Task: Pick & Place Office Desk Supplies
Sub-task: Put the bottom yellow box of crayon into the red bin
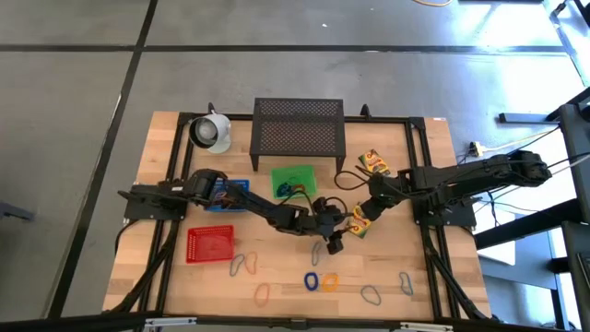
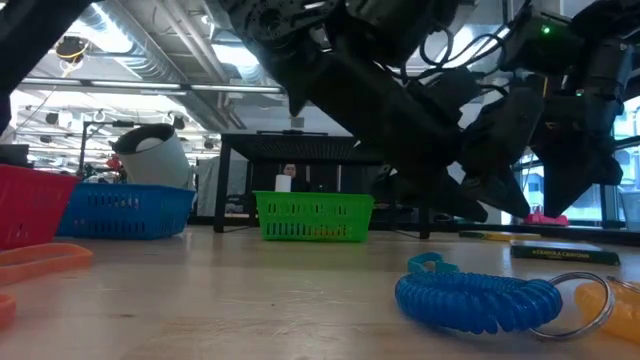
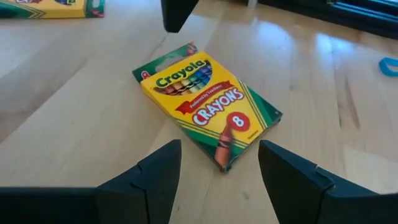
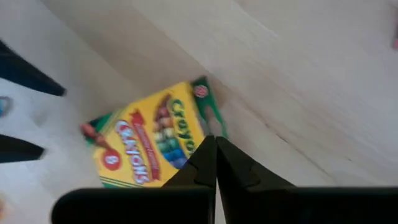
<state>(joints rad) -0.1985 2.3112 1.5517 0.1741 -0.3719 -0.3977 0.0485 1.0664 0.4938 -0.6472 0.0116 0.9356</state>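
A yellow Crayola crayon box (image 3: 208, 102) lies flat on the wooden table (image 1: 387, 277), right of centre, just in front of me. My left claw (image 3: 219, 168) hovers beside its near-left end with fingers spread apart, gripping nothing. My right claw (image 4: 216, 163) sits over the box's far-right end, fingers pressed together, empty. A second crayon box (image 1: 373, 163) lies farther back on the right. Behind centre stands a green basket (image 1: 295, 177), with a blue basket (image 1: 230, 195) and a red basket (image 1: 210, 243) to the left. Coloured band loops dot the near edge, among them a blue coil (image 2: 478, 296). A black mesh stand (image 1: 298, 125) and a white cup (image 1: 213, 131) occupy the far side
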